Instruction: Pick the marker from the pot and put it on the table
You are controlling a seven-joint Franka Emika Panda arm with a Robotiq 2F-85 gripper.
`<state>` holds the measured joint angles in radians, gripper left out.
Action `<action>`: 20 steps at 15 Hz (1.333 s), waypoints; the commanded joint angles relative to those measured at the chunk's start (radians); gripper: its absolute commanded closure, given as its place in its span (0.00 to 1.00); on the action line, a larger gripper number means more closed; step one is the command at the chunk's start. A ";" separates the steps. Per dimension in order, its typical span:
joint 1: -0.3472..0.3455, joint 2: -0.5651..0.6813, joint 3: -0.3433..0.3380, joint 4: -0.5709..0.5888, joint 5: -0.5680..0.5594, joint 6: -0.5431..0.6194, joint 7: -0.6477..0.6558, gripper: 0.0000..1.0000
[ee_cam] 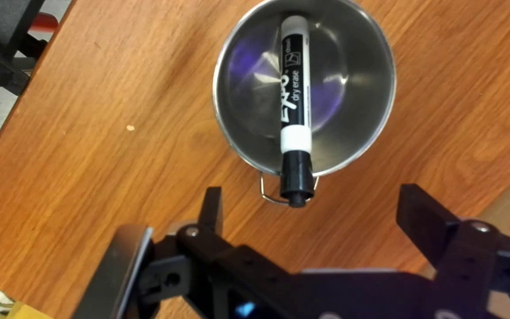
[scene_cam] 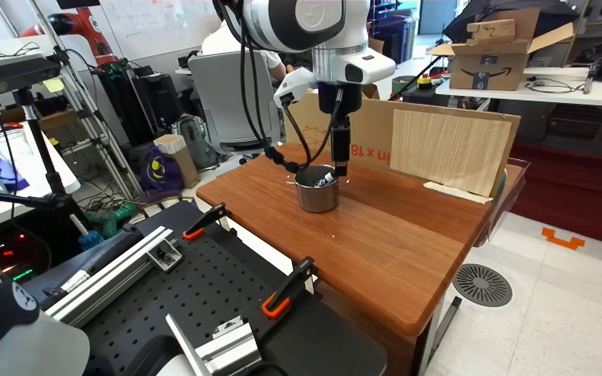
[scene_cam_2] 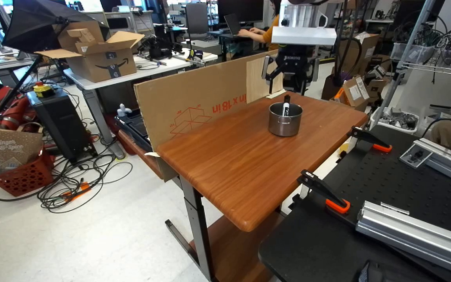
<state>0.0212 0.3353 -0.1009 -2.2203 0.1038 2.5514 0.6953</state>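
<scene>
The marker is black and white with a black cap. It leans inside the pot in the wrist view [ee_cam: 296, 88] and in both exterior views [scene_cam: 326, 179] [scene_cam_2: 286, 107], its cap sticking out over the rim. The round grey metal pot [ee_cam: 361, 66] stands on the reddish-brown table [ee_cam: 148, 155]; it also shows in both exterior views [scene_cam: 319, 201] [scene_cam_2: 283, 127]. My gripper [ee_cam: 311, 189] is open and empty. In the wrist view its fingers lie on either side of the cap, apart from it. In an exterior view the gripper [scene_cam: 341, 171] is at the pot's rim.
A cardboard panel [scene_cam_2: 190, 105] stands upright along one long table edge. The black workbench [scene_cam: 217, 277] with orange-black clamps [scene_cam: 288, 292] adjoins the opposite edge. A wire side handle [ee_cam: 272, 201] sticks out from the pot under the marker's cap.
</scene>
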 commanded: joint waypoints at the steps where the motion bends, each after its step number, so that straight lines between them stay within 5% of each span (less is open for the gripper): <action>1: 0.024 0.032 -0.025 0.030 -0.035 -0.017 0.029 0.00; 4: 0.030 0.043 -0.029 0.031 -0.037 -0.018 0.026 0.05; 5: 0.031 0.046 -0.030 0.034 -0.037 -0.019 0.024 0.26; 7: 0.034 0.050 -0.031 0.037 -0.037 -0.019 0.023 0.31; 16: 0.031 0.050 -0.029 0.048 -0.028 -0.025 0.013 1.00; 20: 0.020 0.032 -0.022 0.042 -0.013 -0.033 -0.006 0.95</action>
<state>0.0373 0.3728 -0.1135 -2.1921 0.0980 2.5483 0.6965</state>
